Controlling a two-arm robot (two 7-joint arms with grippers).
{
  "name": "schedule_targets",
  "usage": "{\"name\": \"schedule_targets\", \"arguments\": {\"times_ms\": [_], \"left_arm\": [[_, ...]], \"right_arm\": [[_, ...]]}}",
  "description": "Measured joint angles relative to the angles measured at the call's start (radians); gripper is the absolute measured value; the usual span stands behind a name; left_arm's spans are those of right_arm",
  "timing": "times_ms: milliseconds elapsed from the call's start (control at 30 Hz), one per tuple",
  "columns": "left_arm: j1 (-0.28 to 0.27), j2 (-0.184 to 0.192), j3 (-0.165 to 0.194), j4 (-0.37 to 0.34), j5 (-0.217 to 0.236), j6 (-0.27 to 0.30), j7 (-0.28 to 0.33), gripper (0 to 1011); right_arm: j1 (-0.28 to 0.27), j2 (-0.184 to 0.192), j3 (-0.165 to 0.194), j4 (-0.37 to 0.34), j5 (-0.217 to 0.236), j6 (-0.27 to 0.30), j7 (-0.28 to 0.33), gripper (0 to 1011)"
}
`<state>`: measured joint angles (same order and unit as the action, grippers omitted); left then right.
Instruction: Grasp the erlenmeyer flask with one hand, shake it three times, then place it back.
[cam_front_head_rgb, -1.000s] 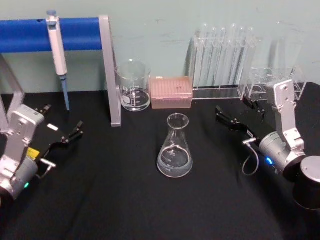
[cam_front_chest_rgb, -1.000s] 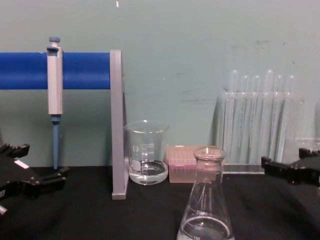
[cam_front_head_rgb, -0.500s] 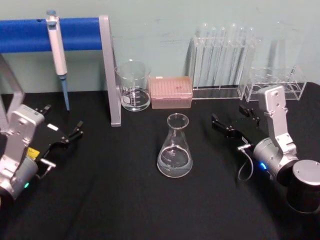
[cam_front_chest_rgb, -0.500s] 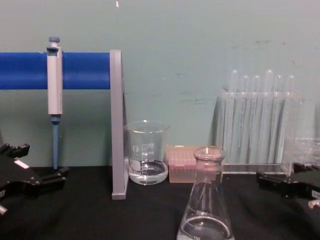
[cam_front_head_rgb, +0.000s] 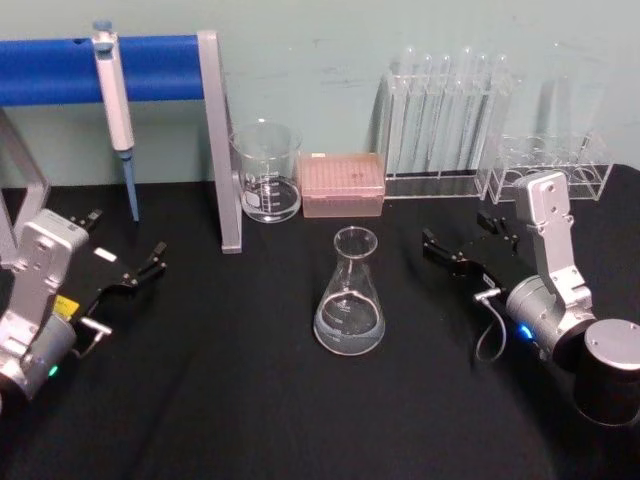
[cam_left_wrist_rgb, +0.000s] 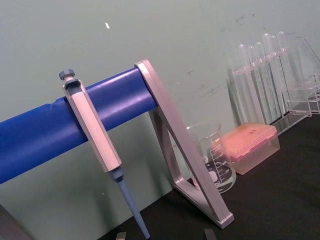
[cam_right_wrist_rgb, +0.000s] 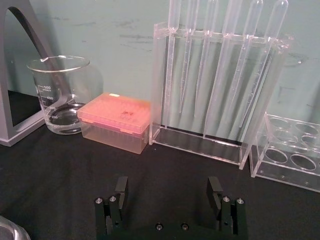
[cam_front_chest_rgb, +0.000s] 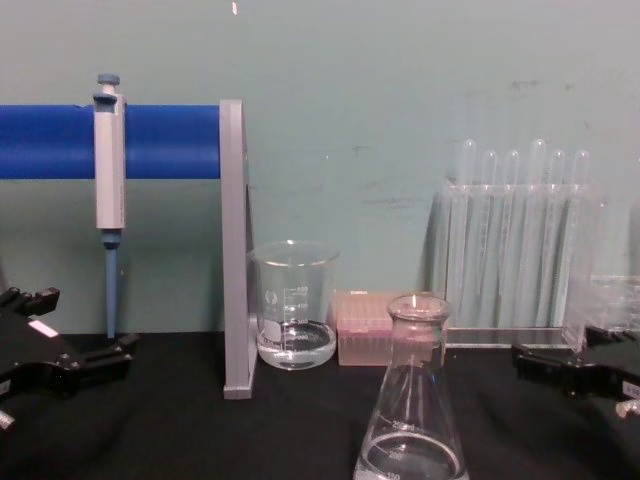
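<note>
I see my right gripper (cam_front_head_rgb: 462, 243) spread wide, apart from the clear conical erlenmeyer flask (cam_front_head_rgb: 350, 294) on its left, black table (cam_front_head_rgb: 250, 400) between; its wrist view shows the pink tip box (cam_right_wrist_rgb: 114, 121) ahead. Left gripper (cam_front_head_rgb: 140, 267) parked, open.

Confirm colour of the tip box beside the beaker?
Pink tip box, clearest in the right wrist view.

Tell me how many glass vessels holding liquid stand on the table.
2. The erlenmeyer flask stands at the table's middle, in front. The beaker stands farther back, beside the grey stand post and left of the pink tip box.
</note>
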<state>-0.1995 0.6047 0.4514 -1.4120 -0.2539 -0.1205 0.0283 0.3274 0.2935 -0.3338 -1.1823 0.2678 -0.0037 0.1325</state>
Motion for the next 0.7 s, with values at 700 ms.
{"name": "schedule_targets", "arguments": {"times_ms": [700], "left_arm": [[0.0,0.0,0.0,0.0,0.0,0.0,0.0,1001]], "right_arm": [[0.0,0.001,-0.002,0.0,0.003,-0.002,-0.001,1003]]}}
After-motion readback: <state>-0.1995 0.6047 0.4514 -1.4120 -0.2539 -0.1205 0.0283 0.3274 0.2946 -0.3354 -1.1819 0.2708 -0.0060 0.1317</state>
